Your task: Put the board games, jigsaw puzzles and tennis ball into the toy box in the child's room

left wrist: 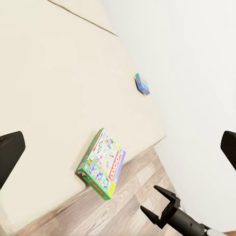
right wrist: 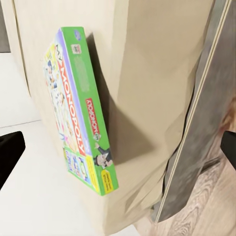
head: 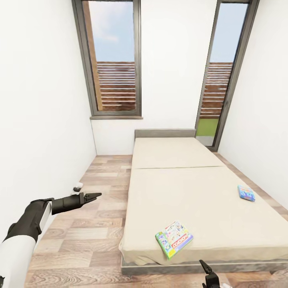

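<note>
At the left of the head view, the left arm is reaching forward over the wood-plank floor (head: 88, 244), its black left hand (head: 94, 196) pointing toward the bed with the two fingers standing wide apart and nothing between them. Just beyond it a small white object (head: 77, 187) is sitting on the floor near the left wall; what it is cannot be told. Behind, a grey-framed window (head: 114, 60) is showing sky and a slatted fence.

Moving right, the bed (head: 188, 188) is filling the middle of the room, its beige mattress lying on a thin grey frame. Near its near left corner the white-green board game (head: 174, 238) is lying flat on the mattress, turned at an angle to the bed's edge; the right wrist view is showing its green side (right wrist: 88, 105) printed "MONOPOLY", and the left wrist view is showing it (left wrist: 102, 163) just beside the mattress edge.

Further right, the right hand (head: 208, 271) is rising at the foot of the bed, below that game, its fingers spread wide and empty (left wrist: 160, 206).

Well apart, near the bed's right edge, the smaller blue board game (head: 246, 193) is lying flat, also seen from the left wrist (left wrist: 142, 84).
</note>
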You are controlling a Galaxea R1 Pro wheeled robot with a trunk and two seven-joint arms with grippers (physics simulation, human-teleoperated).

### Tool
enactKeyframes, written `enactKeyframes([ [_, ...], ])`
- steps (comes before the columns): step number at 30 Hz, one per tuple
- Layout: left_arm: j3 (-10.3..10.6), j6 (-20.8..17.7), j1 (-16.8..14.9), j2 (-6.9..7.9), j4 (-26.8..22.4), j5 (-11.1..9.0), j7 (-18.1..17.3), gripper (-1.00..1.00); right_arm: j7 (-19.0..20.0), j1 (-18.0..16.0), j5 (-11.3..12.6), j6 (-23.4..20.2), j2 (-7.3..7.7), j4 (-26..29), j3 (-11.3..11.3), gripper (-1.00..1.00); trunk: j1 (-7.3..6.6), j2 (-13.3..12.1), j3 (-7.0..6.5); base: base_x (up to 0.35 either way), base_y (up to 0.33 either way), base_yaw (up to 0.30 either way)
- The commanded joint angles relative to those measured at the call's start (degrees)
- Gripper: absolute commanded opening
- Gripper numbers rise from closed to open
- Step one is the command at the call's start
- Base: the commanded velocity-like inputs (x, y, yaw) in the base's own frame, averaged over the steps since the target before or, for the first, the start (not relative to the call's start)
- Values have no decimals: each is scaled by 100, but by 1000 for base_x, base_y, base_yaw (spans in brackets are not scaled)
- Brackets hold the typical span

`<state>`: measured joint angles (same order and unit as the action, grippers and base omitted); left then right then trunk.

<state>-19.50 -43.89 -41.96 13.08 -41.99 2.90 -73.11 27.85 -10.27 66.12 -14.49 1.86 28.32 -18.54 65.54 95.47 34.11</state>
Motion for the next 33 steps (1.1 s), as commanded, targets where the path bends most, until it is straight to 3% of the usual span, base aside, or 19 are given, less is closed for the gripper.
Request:
enactKeyframes([
  [1, -15, -66, -5, -5, -2, 29, -38, 100, 11, -6, 53, -55, -2, -2, -20, 100, 22, 45, 24, 0, 0, 0],
  [5, -26, -77, -5, 4, -2, 27, -48, 100, 10, -9, 53, -54, -2, -2, -19, 100, 110, 205, 96, 0, 0, 0],
  [17, -29, -67, -5, 8, -2, 39, -161, 100, -1, -19, 30, -90, -10, -2, 5, 100, 110, 205, 96, 0, 15, 0],
  [33, -20, -28, -5, -13, 0, 47, -144, 100, -319, -54, 22, -109, -17, -2, 8, 100, 110, 205, 96, 46, 62, 0],
])
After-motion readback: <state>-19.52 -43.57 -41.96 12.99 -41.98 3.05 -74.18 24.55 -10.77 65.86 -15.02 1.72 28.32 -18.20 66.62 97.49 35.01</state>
